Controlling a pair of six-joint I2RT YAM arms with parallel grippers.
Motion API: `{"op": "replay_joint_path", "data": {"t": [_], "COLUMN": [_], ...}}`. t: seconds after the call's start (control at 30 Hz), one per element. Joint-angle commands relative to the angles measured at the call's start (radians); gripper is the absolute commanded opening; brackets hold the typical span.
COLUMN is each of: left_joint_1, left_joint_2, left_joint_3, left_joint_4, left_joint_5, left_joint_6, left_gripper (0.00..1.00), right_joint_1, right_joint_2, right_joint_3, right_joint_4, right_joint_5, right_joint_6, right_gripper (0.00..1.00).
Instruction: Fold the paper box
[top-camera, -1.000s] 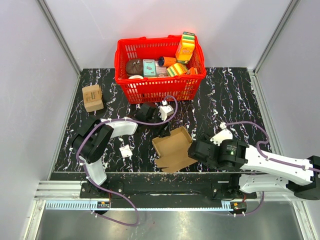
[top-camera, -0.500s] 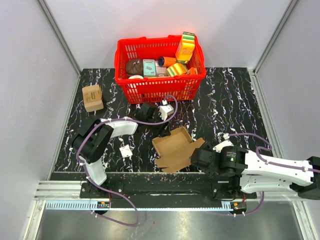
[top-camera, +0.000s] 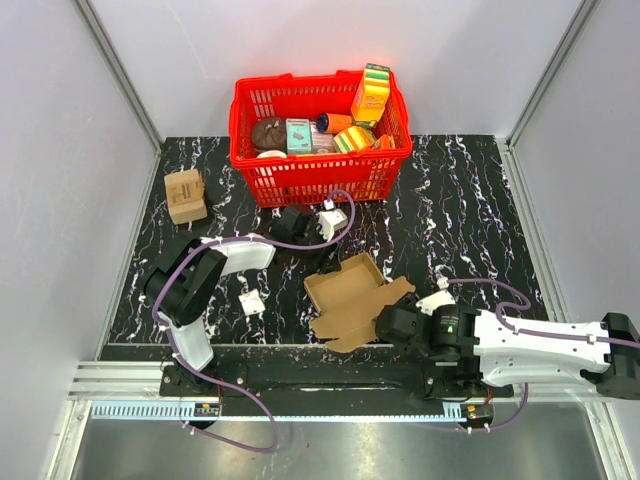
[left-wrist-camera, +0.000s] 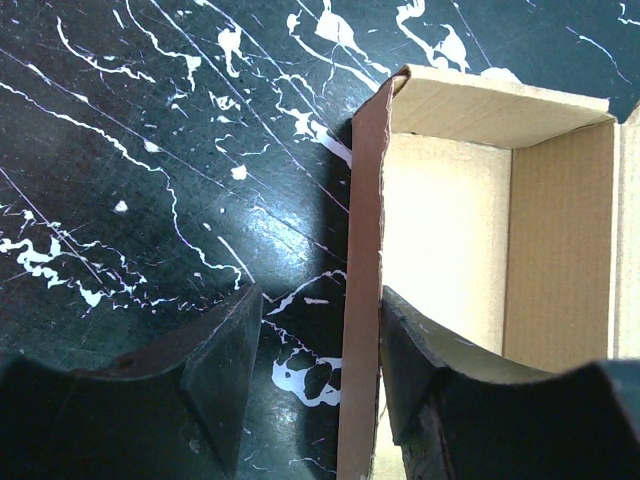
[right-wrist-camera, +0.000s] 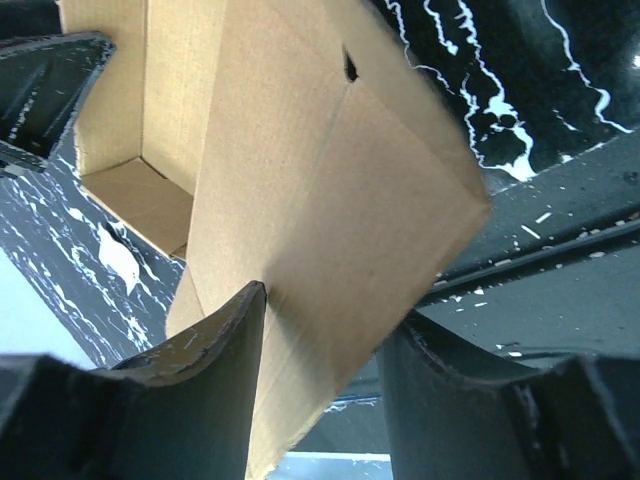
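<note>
The paper box is a shallow open tray of plain brown cardboard in the middle of the black marbled table. My left gripper straddles its far-left wall. The inner finger touches that wall and the outer finger stands well apart, so the gripper is open. My right gripper is at the box's near right, where a loose flap sticks out. In the right wrist view that flap slants through the wide gap of the right gripper, against both fingers, not pinched flat.
A red basket full of colourful packages stands at the back. A small tan cube box sits at the far left. A small white object lies left of the paper box. The table's front edge runs just behind the arm bases.
My right arm has swung nearer and leftward, and its jaws have narrowed round the flap. The flap has lifted up over the near part of the box. The left arm has not moved.
</note>
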Motion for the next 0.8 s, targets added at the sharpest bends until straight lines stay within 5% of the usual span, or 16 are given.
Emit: {"op": "replay_joint_path", "data": {"t": [0.0,0.43,0.77], "left_joint_1": [0.005,0.005,0.005], "left_joint_2": [0.001,-0.030,-0.108], "left_joint_3": [0.040,0.017,-0.038], "left_joint_4": [0.009,0.052,0.164], "left_joint_5": [0.008,0.107,0.287], "left_joint_6": [-0.002,-0.002,-0.031], "left_gripper": [0.53,0.55,0.62], "right_joint_1": [0.008,0.008,0.005], "right_joint_2": [0.005,0.033,0.028], "right_joint_3": [0.031,0.070,0.130], "right_joint_4": [0.041,0.001,-0.118], "right_joint_5": [0.092,0.215,0.253], "right_joint_6": [0.159,0.087,0.022], "right_gripper": [0.49,0.05,0.00]}}
